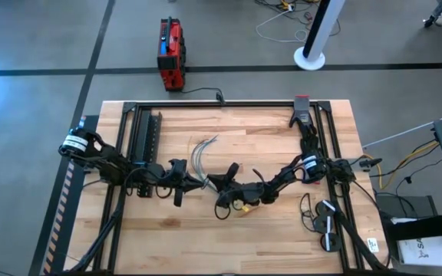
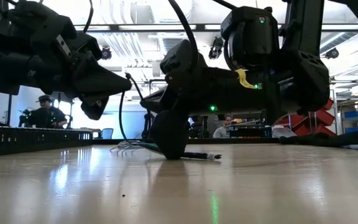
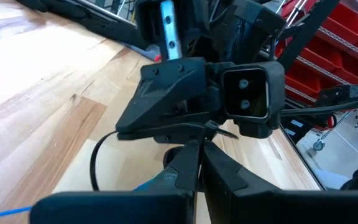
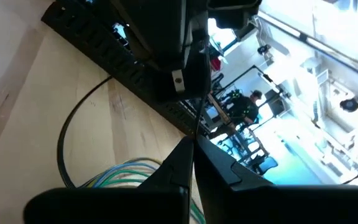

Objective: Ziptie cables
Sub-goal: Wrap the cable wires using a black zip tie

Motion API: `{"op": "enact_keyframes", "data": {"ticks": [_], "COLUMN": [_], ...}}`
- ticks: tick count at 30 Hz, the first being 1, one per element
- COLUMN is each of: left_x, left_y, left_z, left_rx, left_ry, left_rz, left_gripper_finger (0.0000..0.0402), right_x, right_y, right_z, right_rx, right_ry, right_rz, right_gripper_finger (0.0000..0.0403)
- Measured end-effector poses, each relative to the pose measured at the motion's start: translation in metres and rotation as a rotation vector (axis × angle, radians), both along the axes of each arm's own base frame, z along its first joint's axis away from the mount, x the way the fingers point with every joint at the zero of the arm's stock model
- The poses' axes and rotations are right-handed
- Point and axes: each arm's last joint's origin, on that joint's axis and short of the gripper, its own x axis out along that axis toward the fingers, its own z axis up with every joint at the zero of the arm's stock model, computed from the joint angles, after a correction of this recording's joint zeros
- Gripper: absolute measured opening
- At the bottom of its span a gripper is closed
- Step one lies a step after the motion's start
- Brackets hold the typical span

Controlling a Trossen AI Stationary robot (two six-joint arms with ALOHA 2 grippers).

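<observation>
Grey, green and bluish thin wire cables [image 1: 200,161] fan across mid-table, both grippers [image 1: 181,179] [image 1: 229,181] pinched shut on a thin black zip tie strip [image 3: 199,163] between them, which risks slipping free or missing the bundle if tension drops.

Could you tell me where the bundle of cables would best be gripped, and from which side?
Probably at the fanned-out free ends of the cables, coming from straight above: they lie flat on the table and curve away from the left gripper and right gripper, crowded at the near end.
</observation>
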Motion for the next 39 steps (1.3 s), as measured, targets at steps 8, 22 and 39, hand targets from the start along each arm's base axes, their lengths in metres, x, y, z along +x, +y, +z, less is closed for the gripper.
{"op": "enact_keyframes", "data": {"ticks": [8,22,39], "left_x": [-0.004,-0.004,-0.003], "left_y": [0.001,0.001,0.007], "left_z": [-0.003,-0.008,-0.008], "left_rx": [-0.058,-0.075,-0.1], "left_ry": [0.022,0.068,0.07], "left_rz": [0.001,-0.004,-0.005], "left_gripper_finger": [0.0,0.0,0.0], "right_x": [0.0,0.017,0.013], "right_y": [0.0,0.002,0.006], "right_z": [0.003,0.014,0.012], "right_rx": [-0.158,-0.261,-0.335], "right_ry": [0.049,0.051,0.076], "right_rz": [0.018,0.08,0.146], "right_gripper_finger": [0.0,0.0,0.0]}}
